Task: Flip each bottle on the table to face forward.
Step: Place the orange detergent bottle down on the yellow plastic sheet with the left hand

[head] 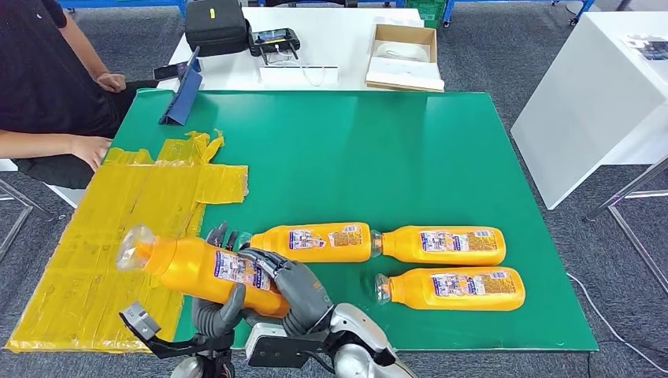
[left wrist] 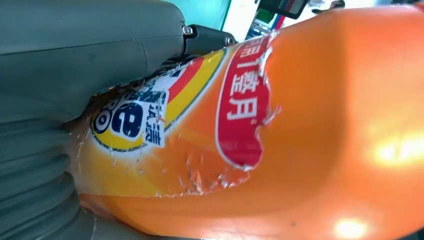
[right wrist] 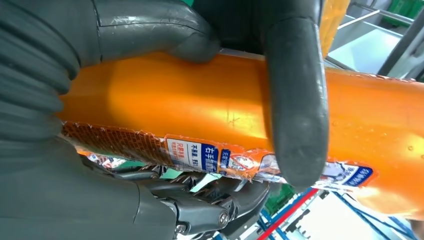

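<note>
Both hands hold one orange bottle (head: 197, 268) above the front left of the green mat (head: 354, 157), its clear cap pointing left. My left hand (head: 214, 311) grips it from below and behind. My right hand (head: 290, 282) wraps over its base end. The left wrist view shows the bottle's torn red and yellow label (left wrist: 240, 110) beside the left hand (left wrist: 75, 75). In the right wrist view the right hand's fingers (right wrist: 295, 100) lie across the bottle (right wrist: 200, 105). Three more orange bottles lie on their sides on the mat: one (head: 315, 241), one (head: 445, 245), one (head: 453, 288).
A yellow taped sheet (head: 118, 236) covers the mat's left edge. A person (head: 47, 71) sits at the far left with a hand on the table. A blue stand (head: 183, 94), a black bag (head: 214, 24) and a cardboard box (head: 403, 55) stand behind. A white table (head: 591, 87) is on the right.
</note>
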You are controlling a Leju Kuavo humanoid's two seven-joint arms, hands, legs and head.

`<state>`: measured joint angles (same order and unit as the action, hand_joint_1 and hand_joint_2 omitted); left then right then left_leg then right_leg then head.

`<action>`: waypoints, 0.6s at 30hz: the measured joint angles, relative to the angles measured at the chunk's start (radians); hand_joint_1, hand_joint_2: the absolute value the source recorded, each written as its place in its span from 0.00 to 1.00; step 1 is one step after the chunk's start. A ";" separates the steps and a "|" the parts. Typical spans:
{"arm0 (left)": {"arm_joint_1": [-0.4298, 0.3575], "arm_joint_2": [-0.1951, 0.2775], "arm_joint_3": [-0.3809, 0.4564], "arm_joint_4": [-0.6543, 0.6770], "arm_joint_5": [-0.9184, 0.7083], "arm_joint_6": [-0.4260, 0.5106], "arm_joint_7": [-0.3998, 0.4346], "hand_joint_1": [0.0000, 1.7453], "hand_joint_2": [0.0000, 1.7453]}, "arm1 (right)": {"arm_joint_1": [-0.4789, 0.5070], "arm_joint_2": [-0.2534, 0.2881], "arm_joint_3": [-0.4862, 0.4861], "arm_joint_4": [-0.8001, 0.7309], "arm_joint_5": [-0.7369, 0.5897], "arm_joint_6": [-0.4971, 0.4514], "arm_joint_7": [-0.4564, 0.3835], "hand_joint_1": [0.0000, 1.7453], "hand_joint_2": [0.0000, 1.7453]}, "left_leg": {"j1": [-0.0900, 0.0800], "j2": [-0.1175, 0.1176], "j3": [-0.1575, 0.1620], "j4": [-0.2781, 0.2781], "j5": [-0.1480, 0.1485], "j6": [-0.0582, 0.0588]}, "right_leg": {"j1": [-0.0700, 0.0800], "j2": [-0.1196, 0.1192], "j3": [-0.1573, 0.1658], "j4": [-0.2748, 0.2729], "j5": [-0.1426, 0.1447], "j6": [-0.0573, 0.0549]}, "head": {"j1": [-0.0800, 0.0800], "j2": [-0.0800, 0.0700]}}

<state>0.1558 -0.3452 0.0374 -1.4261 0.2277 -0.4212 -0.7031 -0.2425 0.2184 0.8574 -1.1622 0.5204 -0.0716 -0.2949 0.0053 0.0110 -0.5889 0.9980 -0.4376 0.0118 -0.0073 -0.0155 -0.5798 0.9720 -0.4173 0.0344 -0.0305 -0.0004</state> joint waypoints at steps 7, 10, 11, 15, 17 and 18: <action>0.003 0.000 0.009 -0.010 0.007 -0.008 0.000 1.00 1.00 | -0.003 0.003 0.001 0.018 0.003 -0.009 -0.002 1.00 1.00 | 0.000 0.000 0.000 0.000 0.000 0.000 | 0.000 0.000 0.000 0.000 0.000 0.000 | 0.000 0.000; 0.004 0.000 0.010 -0.020 0.008 -0.006 0.000 1.00 1.00 | -0.002 0.003 0.000 0.019 0.010 -0.017 -0.002 1.00 1.00 | 0.000 0.000 0.000 0.000 0.000 0.000 | 0.000 0.000 0.000 0.000 0.000 0.000 | 0.000 0.000; 0.004 0.000 0.010 -0.023 0.008 -0.005 0.001 1.00 1.00 | -0.001 0.003 -0.001 0.019 0.012 -0.019 -0.002 1.00 1.00 | 0.000 0.000 0.000 0.000 0.000 0.000 | 0.000 0.000 0.000 0.000 0.000 0.000 | 0.000 0.000; 0.008 0.000 0.009 -0.039 0.000 0.009 0.002 1.00 1.00 | 0.005 0.002 -0.004 0.019 0.020 -0.033 -0.002 1.00 1.00 | 0.000 0.000 0.000 0.000 0.000 0.000 | 0.000 0.000 -0.001 0.000 0.000 0.000 | 0.000 0.000; 0.010 0.000 0.009 -0.046 -0.009 0.014 0.002 1.00 1.00 | 0.008 0.002 -0.005 0.017 0.023 -0.042 -0.002 0.70 1.00 | 0.000 0.001 0.000 0.000 0.000 0.000 | 0.000 0.000 -0.001 0.000 0.000 0.000 | 0.000 0.000; 0.011 0.000 0.009 -0.051 -0.018 0.020 0.002 1.00 1.00 | 0.011 0.001 -0.007 0.014 0.028 -0.049 -0.002 0.47 1.00 | 0.000 0.001 0.000 0.000 0.000 0.000 | 0.000 0.000 -0.001 0.000 0.000 0.000 | 0.000 0.000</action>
<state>0.1669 -0.3452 0.0461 -1.4770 0.2093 -0.4013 -0.7006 -0.2315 0.2198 0.8508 -1.1479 0.5480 -0.1210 -0.2968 0.0053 0.0116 -0.5889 0.9981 -0.4376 0.0118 -0.0074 -0.0155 -0.5806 0.9719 -0.4173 0.0344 -0.0305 -0.0004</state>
